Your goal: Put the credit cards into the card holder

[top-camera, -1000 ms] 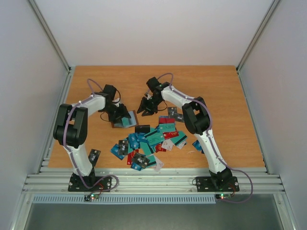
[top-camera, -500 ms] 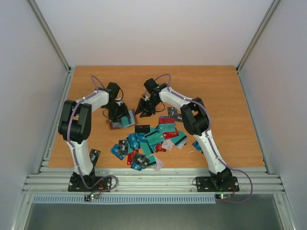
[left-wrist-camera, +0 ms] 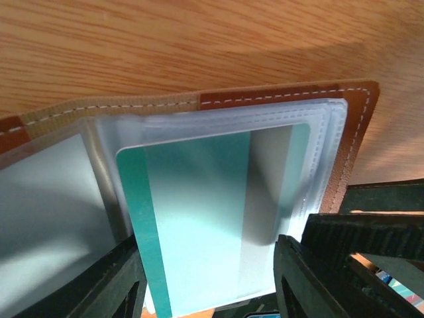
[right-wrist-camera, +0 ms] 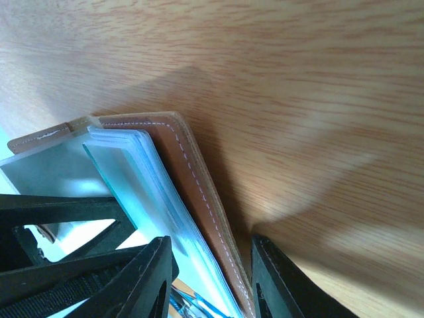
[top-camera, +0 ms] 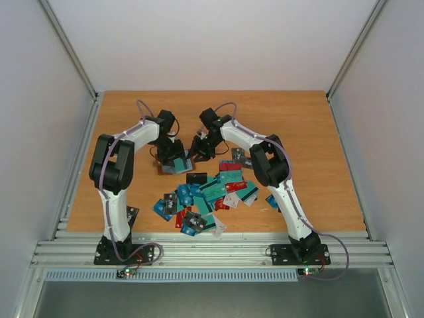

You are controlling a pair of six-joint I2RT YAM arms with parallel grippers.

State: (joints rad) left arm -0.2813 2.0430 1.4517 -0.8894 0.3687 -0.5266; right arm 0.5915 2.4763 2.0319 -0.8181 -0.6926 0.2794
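Top view: card holder [top-camera: 165, 169] lying open on desk [top-camera: 298, 132], mid-left, under left jaws; right jaws just beside it; credit cards [top-camera: 213, 191] heaped nearer the bases.

Left wrist: left jaws about half open, astride teal card [left-wrist-camera: 199, 218], partly inside clear sleeve [left-wrist-camera: 311, 152]. Likely fault: skewed push, caught corner, buckled sleeve.

Right wrist: right jaws astride brown cover [right-wrist-camera: 192, 179]; gripping or merely straddling, cannot tell. Likely fault: unheld cover, holder sliding away under the push.
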